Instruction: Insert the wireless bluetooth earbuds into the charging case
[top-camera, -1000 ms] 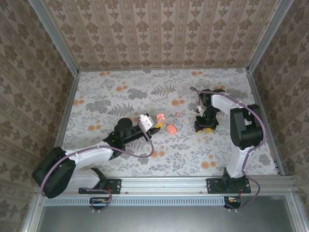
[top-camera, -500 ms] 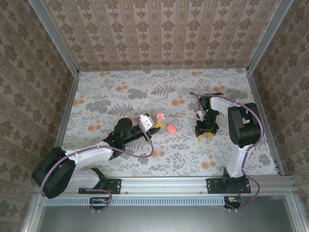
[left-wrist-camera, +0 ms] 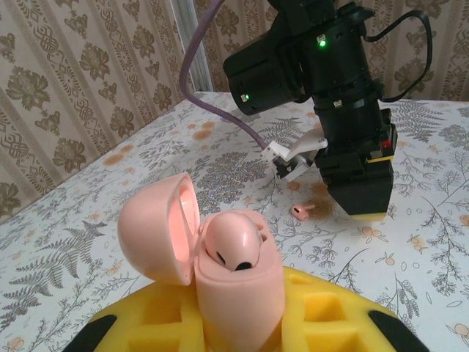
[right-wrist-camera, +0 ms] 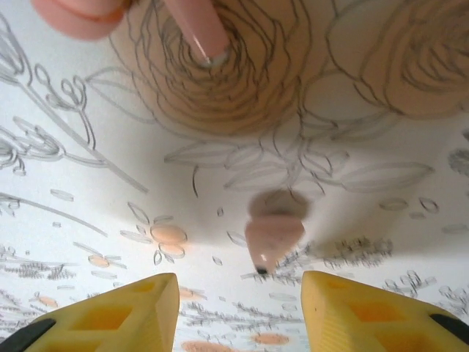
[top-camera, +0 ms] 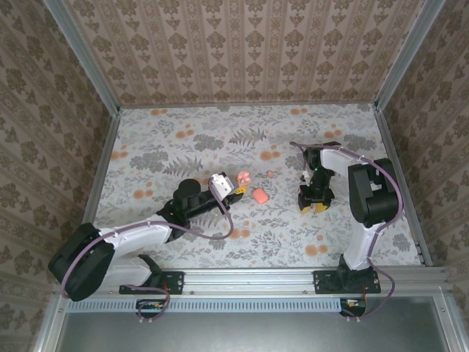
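As the top view runs from left to right, the items stand thus: left gripper (top-camera: 236,188), left of centre, fingers clamped on the charging case (left-wrist-camera: 238,286); case upright, hinged lid (left-wrist-camera: 157,231) swung open toward the left of the wrist frame; seated earbud (left-wrist-camera: 234,246) resting in its well; loose earbud (top-camera: 271,174) on the floral table cover (top-camera: 183,147), right of the case and apart from it, touched by nothing; right gripper (top-camera: 314,206), right of centre, pointing down at the cover, yellow fingers (right-wrist-camera: 117,312) apart and empty; blurred pink bud (right-wrist-camera: 272,236) ahead of the gap, touching neither finger
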Controlling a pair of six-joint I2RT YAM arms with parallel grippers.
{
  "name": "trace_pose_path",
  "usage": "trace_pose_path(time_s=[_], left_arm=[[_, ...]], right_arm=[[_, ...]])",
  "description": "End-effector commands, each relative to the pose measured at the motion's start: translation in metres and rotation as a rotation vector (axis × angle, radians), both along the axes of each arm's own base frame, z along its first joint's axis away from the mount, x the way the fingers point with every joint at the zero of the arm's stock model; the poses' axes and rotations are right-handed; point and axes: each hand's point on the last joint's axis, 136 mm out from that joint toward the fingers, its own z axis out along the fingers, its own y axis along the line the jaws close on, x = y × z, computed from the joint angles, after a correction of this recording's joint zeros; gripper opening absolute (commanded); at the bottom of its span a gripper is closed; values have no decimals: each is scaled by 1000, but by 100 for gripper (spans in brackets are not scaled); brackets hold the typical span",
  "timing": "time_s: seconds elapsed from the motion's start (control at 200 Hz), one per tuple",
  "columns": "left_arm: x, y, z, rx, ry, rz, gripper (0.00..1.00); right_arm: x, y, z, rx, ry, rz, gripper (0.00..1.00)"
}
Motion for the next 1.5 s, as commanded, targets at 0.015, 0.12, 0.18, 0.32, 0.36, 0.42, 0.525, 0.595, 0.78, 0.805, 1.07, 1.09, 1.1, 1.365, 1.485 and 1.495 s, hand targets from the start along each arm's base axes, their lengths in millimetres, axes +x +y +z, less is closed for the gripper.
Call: trace_pose_path(time_s=[0.015, 0.12, 0.18, 0.32, 0.36, 0.42, 0.525, 0.595, 0.78, 0.805, 1.07, 1.09, 1.1, 1.365, 1.485, 1.495], left_arm=[[-7, 1, 3, -3, -16, -15, 10], [-7, 2, 4, -4, -16, -11, 9], [-7, 2, 3, -3, -15, -11, 10], [-7, 3, 3, 0, -18, -4, 9], [-7, 3, 3, 0, -19, -3, 10], [-7, 3, 3, 2, -19, -2, 9], [-6, 3, 3, 5, -17, -1, 10], [-6, 3, 3, 6, -17, -1, 10], [-6, 3, 2, 9, -16, -1, 10], [-6, 3, 1, 10, -16, -1, 10], [-6, 3, 2, 9, -16, 0, 10], [-6, 3, 2, 10, -16, 0, 10], [-6, 3, 2, 9, -15, 1, 10], [-5, 3, 1, 14, -15, 1, 10], [-5, 2, 0, 16, -14, -1, 10], [-5, 2, 0, 16, -14, 0, 10]], right_arm=[[4, -9, 27, -50, -28, -11, 48], [11, -12, 32, -69, -34, 12, 48], [14, -13, 30, -75, -22, 26, 47], [17, -12, 24, -78, 7, 42, 44], [16, -12, 22, -78, 15, 44, 44], [16, -12, 18, -75, 19, 45, 44], [15, -9, 12, -59, 29, 41, 43], [14, -7, 7, -50, 36, 40, 42], [11, -8, -3, -52, 57, 41, 41], [11, -8, -4, -54, 59, 41, 42], [13, -8, -13, -54, 61, 44, 39], [13, -7, -14, -53, 63, 43, 38], [13, -7, -14, -52, 63, 42, 39], [14, -5, -21, -42, 67, 38, 33], [13, -5, -22, -42, 68, 37, 30], [13, -5, -22, -43, 68, 36, 29]])
